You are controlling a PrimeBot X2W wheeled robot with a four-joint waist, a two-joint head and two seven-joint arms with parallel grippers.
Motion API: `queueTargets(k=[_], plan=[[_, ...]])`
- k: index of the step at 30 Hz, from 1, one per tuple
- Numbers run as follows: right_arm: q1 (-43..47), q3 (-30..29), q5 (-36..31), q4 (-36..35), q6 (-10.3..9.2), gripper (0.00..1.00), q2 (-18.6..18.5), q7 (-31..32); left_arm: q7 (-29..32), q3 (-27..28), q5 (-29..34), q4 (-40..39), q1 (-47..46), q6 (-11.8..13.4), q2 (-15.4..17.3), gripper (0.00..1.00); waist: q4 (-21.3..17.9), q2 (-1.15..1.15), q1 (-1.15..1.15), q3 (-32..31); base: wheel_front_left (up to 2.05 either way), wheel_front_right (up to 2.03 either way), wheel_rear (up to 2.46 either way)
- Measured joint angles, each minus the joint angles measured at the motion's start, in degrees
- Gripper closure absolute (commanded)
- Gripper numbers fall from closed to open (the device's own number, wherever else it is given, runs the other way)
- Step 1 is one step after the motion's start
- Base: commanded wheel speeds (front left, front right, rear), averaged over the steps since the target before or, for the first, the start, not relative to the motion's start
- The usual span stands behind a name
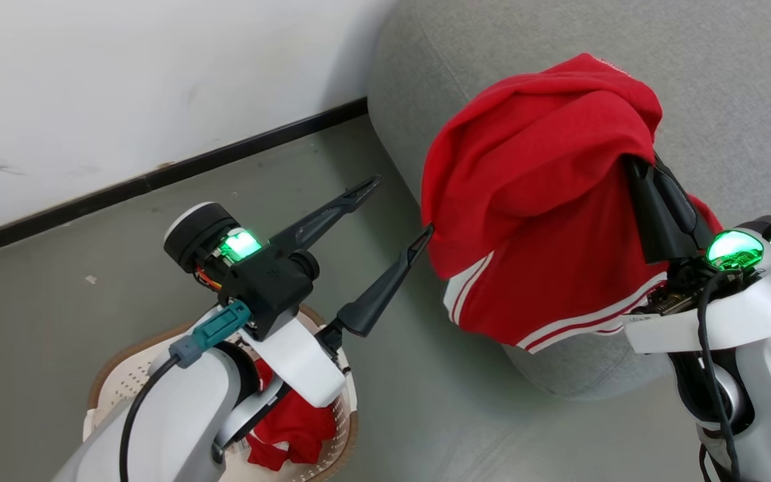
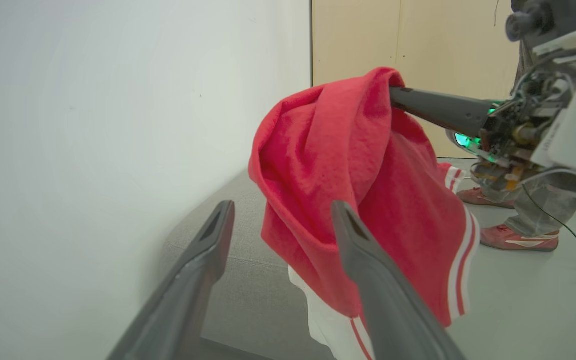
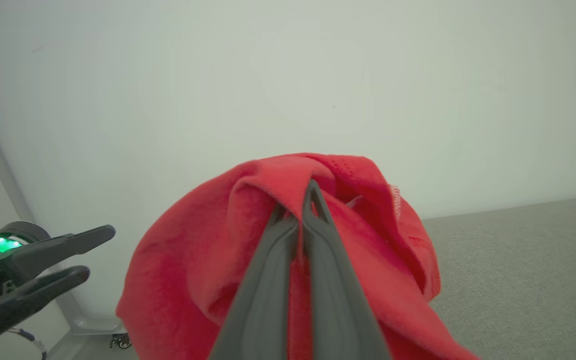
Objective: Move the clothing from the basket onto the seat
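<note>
A red garment with white stripes, part of the clothing [image 1: 539, 201], hangs from my right gripper [image 1: 634, 162] above the rounded end of the grey seat [image 1: 727, 80]. In the right wrist view the gripper [image 3: 299, 202] is shut on a fold of that cloth [image 3: 193, 280]. My left gripper [image 1: 402, 206] stands open and empty just left of the hanging garment [image 2: 348, 200], above the floor. The cream basket [image 1: 121, 378] sits on the floor at the lower left, under my left arm. More red clothing [image 1: 292, 435] lies inside it.
A white wall with a black baseboard [image 1: 158, 177] runs behind the basket and meets the seat [image 2: 248, 280]. Grey floor lies between basket and seat. A person's feet in red shoes [image 2: 518, 240] stand beyond my right arm, before a pale wooden panel [image 2: 418, 35].
</note>
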Motion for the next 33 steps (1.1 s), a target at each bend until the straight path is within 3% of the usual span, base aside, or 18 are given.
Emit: queueTargets(k=[15, 33], plan=[[-0.4, 0.2, 0.0, 0.3, 0.00, 1.00, 0.9, 0.0, 1.2, 0.7, 0.6, -0.8, -1.0, 0.3, 1.1, 0.00, -3.6, 0.00, 0.00, 2.7, 0.00, 0.00, 0.00], [-10.1, -5.2, -0.9, 8.3, 0.00, 1.00, -0.9, 0.0, 3.9, 0.9, 1.5, -3.7, -1.1, 2.1, 1.3, 0.00, -1.8, 0.00, 0.00, 7.9, 0.00, 0.00, 0.00]])
